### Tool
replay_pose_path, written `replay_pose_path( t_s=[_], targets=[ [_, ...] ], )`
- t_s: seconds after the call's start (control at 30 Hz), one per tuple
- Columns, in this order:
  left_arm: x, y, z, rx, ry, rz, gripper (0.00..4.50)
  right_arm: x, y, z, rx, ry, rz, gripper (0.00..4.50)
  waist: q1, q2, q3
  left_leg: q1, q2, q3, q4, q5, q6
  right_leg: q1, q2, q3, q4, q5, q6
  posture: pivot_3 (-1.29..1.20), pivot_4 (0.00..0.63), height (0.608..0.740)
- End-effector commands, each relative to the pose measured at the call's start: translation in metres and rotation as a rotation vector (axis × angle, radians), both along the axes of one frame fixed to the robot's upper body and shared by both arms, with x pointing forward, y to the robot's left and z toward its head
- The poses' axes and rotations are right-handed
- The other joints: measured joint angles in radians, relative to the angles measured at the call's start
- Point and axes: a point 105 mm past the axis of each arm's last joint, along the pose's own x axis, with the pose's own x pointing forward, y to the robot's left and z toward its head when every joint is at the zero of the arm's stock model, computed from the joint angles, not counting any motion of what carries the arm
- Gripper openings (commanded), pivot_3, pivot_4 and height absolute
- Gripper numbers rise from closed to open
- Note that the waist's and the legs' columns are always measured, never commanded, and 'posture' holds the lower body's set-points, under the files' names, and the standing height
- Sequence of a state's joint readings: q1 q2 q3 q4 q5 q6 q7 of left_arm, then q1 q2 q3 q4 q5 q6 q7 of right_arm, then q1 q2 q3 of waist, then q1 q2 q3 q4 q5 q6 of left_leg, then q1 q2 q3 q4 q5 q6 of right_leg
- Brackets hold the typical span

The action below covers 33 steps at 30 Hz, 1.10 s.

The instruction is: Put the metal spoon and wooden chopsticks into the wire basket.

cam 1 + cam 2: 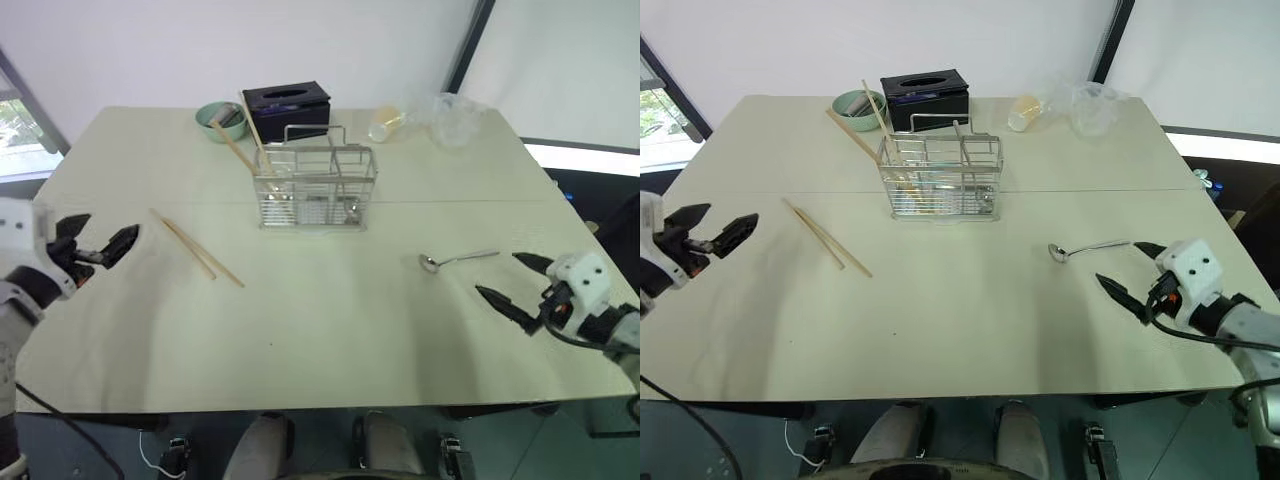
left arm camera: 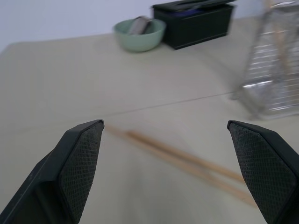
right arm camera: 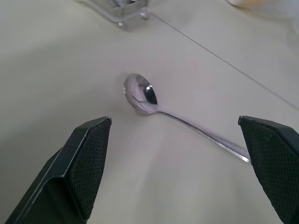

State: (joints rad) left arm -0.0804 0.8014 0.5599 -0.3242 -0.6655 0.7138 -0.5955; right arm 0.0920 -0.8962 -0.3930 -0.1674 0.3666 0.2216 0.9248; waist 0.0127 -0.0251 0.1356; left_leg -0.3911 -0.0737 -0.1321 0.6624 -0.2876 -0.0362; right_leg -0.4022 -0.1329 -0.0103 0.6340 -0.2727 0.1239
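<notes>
Head views: I find the metal spoon (image 1: 455, 259) and wooden chopsticks (image 1: 196, 247) lying on the table (image 1: 320, 340), outside the wire basket (image 1: 315, 188); neither is placed yet. Left wrist: left gripper (image 2: 175, 170) spread, empty, facing the chopsticks. Right wrist: right gripper (image 3: 180, 165) spread, empty, over the spoon.
</notes>
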Motion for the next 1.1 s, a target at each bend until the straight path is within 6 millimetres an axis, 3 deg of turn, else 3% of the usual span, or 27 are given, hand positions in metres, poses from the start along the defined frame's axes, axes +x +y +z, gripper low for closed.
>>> replay_pose_path(
  t_s=[0.03, 0.17, 0.37, 0.57, 0.7, 1.1],
  targets=[
    [-0.005, -0.044, 0.01, 0.045, 0.024, -0.24, 4.47, 0.015, 0.003, 0.021, -0.088, -0.025, 0.133, 4.5, -0.004, 0.0, 0.0, 0.001, 0.0, 0.0, 0.0, 0.0, 0.0, 0.001, 0.0, 0.0, 0.0, 0.0, 0.0, 0.0, 0.15, 0.649],
    [-0.016, -0.082, 0.006, 0.084, 0.086, -0.482, 4.47, 0.04, 0.017, 0.033, -0.186, -0.019, 0.272, 4.5, -0.011, 0.001, 0.001, 0.001, 0.001, 0.002, 0.0, 0.001, 0.002, 0.0, 0.0, 0.0, 0.0, 0.001, -0.001, 0.0, 0.15, 0.649],
    [-0.035, -0.118, -0.002, 0.145, 0.138, -0.729, 4.47, 0.066, 0.019, 0.001, -0.494, 0.14, 0.464, 4.5, -0.023, 0.002, 0.002, 0.0, 0.001, 0.002, -0.004, 0.002, 0.003, -0.001, 0.0, -0.001, -0.002, 0.001, 0.0, 0.0, 0.15, 0.649],
    [-0.045, -0.131, -0.005, 0.158, 0.157, -0.828, 4.47, 0.095, 0.017, -0.005, -0.565, 0.238, 0.479, 4.5, -0.028, 0.004, 0.004, 0.0, -0.001, 0.004, -0.003, 0.002, 0.003, -0.001, 0.0, -0.001, -0.002, 0.001, 0.0, 0.0, 0.15, 0.649],
    [-0.046, -0.139, -0.007, 0.179, 0.149, -0.861, 4.47, 0.113, 0.026, -0.005, -0.594, 0.268, 0.464, 4.5, -0.029, 0.004, 0.004, 0.001, 0.0, 0.004, -0.003, 0.002, 0.003, -0.001, 0.001, -0.001, -0.001, 0.001, 0.001, 0.0, 0.15, 0.649],
    [-0.047, -0.142, 0.003, 0.171, 0.099, -0.815, 4.47, 0.118, 0.033, -0.028, -0.697, 0.386, 0.476, 4.5, -0.031, 0.003, 0.004, 0.001, -0.001, 0.001, -0.002, 0.003, 0.002, -0.001, 0.004, 0.001, 0.002, 0.003, 0.002, 0.0, 0.15, 0.649]
  ],
)
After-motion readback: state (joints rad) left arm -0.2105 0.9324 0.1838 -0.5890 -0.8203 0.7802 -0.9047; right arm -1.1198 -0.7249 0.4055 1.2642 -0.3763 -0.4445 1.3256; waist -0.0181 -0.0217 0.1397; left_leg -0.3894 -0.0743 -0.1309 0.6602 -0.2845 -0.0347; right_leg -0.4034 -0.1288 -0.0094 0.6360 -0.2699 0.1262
